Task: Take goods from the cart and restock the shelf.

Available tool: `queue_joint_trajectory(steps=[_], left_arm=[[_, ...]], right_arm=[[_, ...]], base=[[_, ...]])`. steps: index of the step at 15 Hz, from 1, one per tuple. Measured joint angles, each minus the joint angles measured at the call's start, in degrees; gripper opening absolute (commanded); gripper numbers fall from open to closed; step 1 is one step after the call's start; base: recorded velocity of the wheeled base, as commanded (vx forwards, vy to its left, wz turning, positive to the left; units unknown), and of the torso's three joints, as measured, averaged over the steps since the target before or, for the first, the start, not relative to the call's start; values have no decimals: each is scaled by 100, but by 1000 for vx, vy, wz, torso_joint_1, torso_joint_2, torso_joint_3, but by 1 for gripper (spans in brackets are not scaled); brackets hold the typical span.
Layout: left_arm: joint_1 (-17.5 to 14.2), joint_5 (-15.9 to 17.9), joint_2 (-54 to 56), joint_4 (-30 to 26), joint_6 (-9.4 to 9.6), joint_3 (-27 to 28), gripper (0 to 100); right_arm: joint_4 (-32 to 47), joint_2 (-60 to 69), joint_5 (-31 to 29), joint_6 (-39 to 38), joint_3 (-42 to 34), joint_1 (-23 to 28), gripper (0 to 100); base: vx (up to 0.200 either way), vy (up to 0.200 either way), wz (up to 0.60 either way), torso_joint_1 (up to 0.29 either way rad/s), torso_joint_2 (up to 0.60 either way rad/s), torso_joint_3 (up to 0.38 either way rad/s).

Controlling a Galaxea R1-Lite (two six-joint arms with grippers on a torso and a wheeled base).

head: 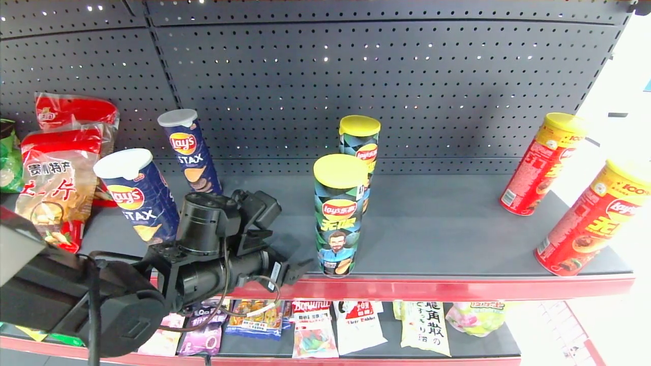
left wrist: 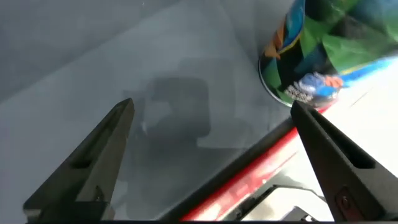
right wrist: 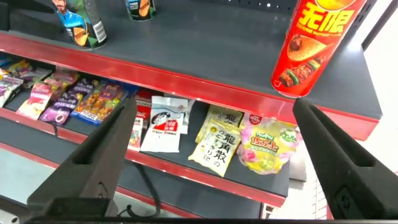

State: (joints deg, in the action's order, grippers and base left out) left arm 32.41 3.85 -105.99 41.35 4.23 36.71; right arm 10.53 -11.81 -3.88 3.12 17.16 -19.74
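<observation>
The left gripper (left wrist: 211, 106) hangs over the front of the shelf (head: 432, 229), its fingers spread and holding nothing. The right gripper (right wrist: 214, 106) is likewise released and empty, out in front of the shelf near a red can (right wrist: 309, 46). Just beside the left gripper, a green can (head: 338, 213) stands upright at the shelf's red lip (head: 457, 287).

It looks like a light cardboard tube: stiff, but likely to dent under a hard squeeze. Being tall and narrow, it should tip easily, and its glossy wrap may slip. The best hold is probably across the middle of the body, well below the yellow lid (head: 339, 170), which could pop off.

Farther back stand a second green can (head: 359, 142) and two blue cans (head: 137, 195).
</observation>
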Motion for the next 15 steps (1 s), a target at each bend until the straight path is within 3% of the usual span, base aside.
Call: queue_joint_trajectory(steps=[15], left_arm=[[77,0,-258,-2,0,384,100]], right_arm=[[0,46,0,2,4,87,100]], base=[[0,0,0,0,0,0]])
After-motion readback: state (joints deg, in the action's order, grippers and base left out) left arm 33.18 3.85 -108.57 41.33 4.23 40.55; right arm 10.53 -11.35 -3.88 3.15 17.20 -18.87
